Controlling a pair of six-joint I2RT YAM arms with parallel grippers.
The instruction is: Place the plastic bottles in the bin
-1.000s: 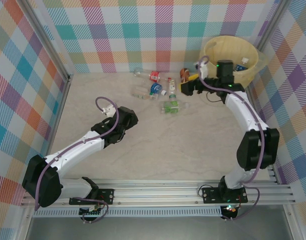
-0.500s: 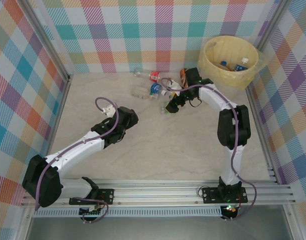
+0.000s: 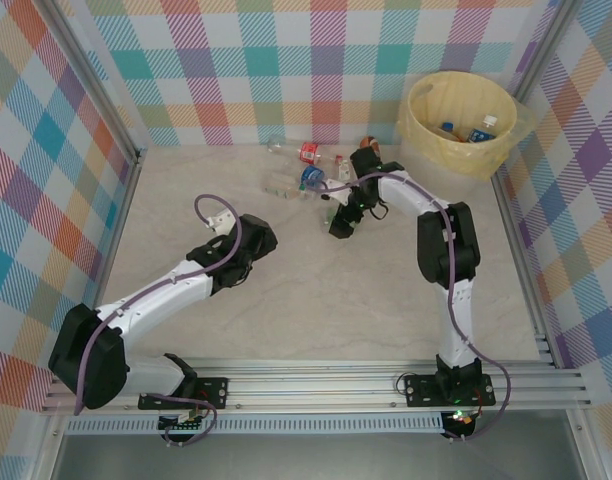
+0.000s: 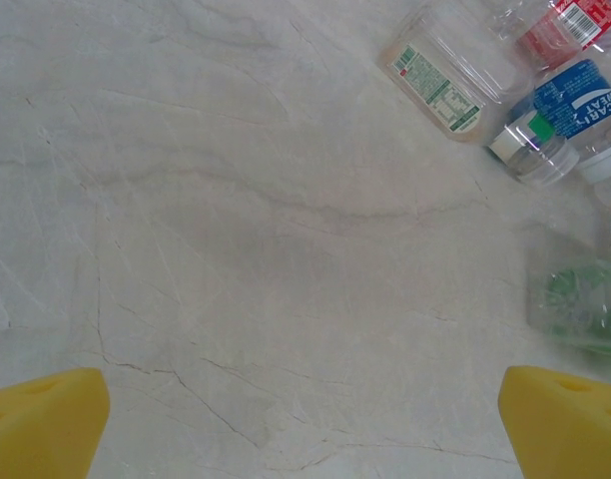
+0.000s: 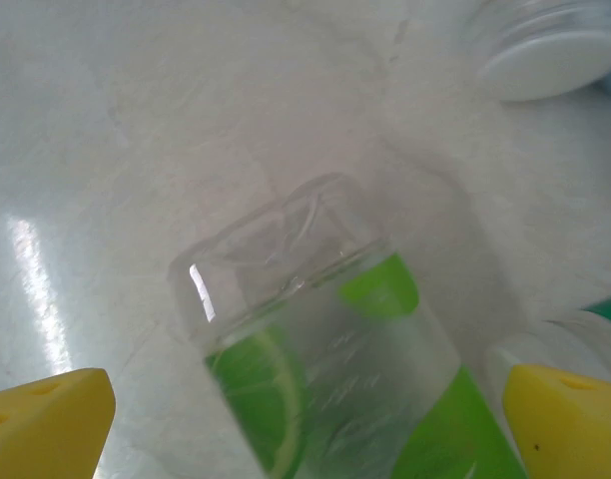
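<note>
A clear bottle with a green lime label lies on the table between the spread yellow pads of my right gripper, which is open and low over it. More plastic bottles lie in a cluster behind it: a blue-labelled one, a red-labelled one and a clear one. The pale-yellow bin stands at the back right with two bottles inside. My left gripper is open over bare table, short of the cluster.
An amber bottle lies beside the right arm's wrist. A white cap sits just past the green bottle. Checked walls close the table at the back and both sides. Bare marble-look table stretches in front of the cluster.
The right arm has swung from over the bin leftward and down onto the green-labelled bottle. The left arm has stayed where it was.
</note>
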